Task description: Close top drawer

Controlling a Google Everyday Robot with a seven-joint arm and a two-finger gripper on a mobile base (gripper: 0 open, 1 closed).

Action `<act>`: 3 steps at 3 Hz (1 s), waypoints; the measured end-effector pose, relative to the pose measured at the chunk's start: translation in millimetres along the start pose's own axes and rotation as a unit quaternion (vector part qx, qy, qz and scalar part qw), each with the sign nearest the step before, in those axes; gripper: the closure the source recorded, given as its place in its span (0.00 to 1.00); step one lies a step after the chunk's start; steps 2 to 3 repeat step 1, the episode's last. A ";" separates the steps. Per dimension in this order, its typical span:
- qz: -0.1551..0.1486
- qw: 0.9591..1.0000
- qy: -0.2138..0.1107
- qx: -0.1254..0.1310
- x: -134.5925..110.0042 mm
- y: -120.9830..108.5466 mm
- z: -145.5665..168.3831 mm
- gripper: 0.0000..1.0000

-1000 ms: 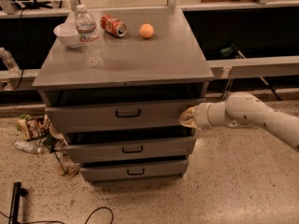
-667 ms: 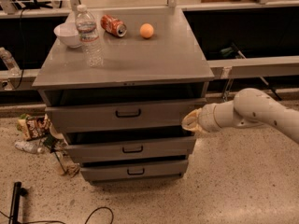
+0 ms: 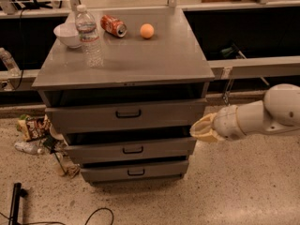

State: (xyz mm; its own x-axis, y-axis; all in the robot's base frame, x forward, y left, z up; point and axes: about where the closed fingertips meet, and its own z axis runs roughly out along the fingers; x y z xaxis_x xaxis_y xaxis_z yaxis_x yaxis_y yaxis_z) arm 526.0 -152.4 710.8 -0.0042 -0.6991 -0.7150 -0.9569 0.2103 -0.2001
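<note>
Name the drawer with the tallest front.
The top drawer, taller than the middle drawer and bottom drawer. The pincer hovers by the top drawer's lower right corner.

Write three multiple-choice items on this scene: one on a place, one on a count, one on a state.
1. Where is the end effector?
A. at the right end of the top drawer's front
B. over the water bottle
C. at the bottom drawer's handle

2. How many drawer fronts does the cabinet show?
A. two
B. three
C. four

3. How is the red can?
A. upright
B. in the bowl
C. lying on its side

A, it hangs by that front's lower right corner; B, three handled fronts are stacked; C, its round end faces sideways.
</note>
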 end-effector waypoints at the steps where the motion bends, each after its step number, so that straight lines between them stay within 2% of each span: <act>1: 0.019 1.000 -0.013 -0.002 -8.4 7.5 -11.2 0.90; 3: 0.019 1.000 -0.013 -0.002 -8.4 7.5 -11.2 0.90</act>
